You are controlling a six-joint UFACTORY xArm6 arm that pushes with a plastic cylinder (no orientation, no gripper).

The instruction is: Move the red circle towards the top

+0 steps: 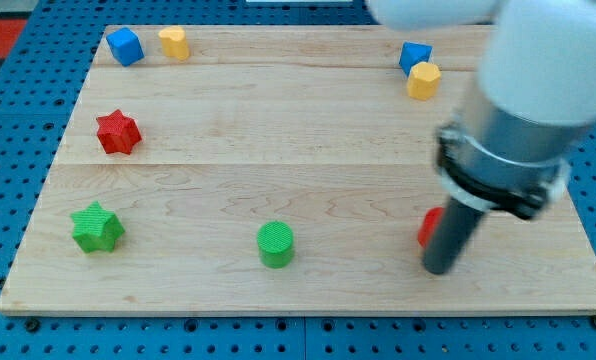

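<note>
The red circle (430, 226) sits near the view's bottom right of the wooden board (308, 170), mostly hidden behind my rod; only its left edge shows. My tip (437, 268) moves low over the board just below and right of the red circle, touching or nearly touching it. The arm's large grey and white body fills the view's top right.
A green circle (275, 245) lies at the bottom middle, a green star (97, 228) at bottom left, a red star (118, 132) at left. A blue block (125, 46) and yellow block (174, 43) sit at top left; another blue block (414, 56) and yellow block (424, 80) at top right.
</note>
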